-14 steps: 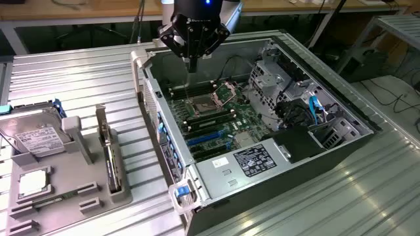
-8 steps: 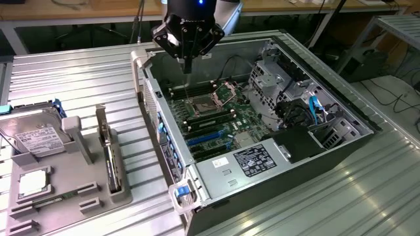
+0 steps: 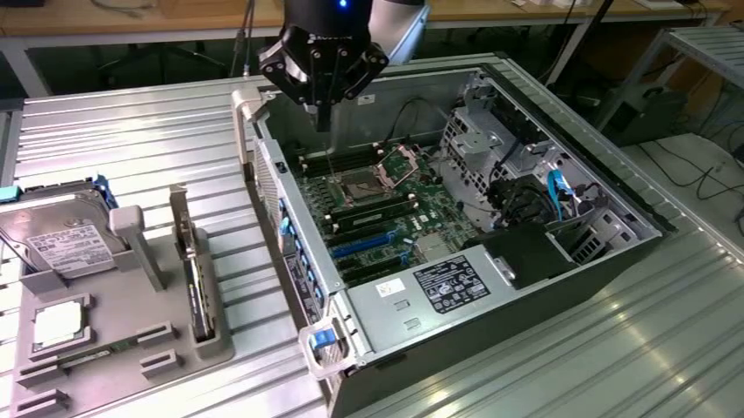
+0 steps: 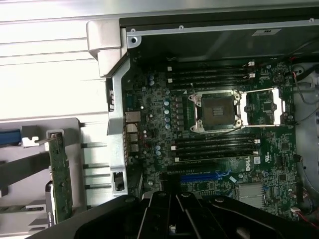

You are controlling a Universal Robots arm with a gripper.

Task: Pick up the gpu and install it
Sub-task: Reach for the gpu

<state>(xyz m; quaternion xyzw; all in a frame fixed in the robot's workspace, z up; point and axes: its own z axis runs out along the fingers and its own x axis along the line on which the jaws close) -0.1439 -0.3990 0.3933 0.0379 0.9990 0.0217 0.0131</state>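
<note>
**Gripper over open case, gpu parked in holder**

Gripper hangs in the upper middle of the exterior view, over the upper-left corner of the open computer case. Jaws pressed together, nothing between them. Below it: motherboard, bare processor socket. The gpu stands on edge in a grey holder at the exterior view's lower left, well apart from the gripper, untouched. Hard drive leans further left. Ribbed metal table under all.
</note>
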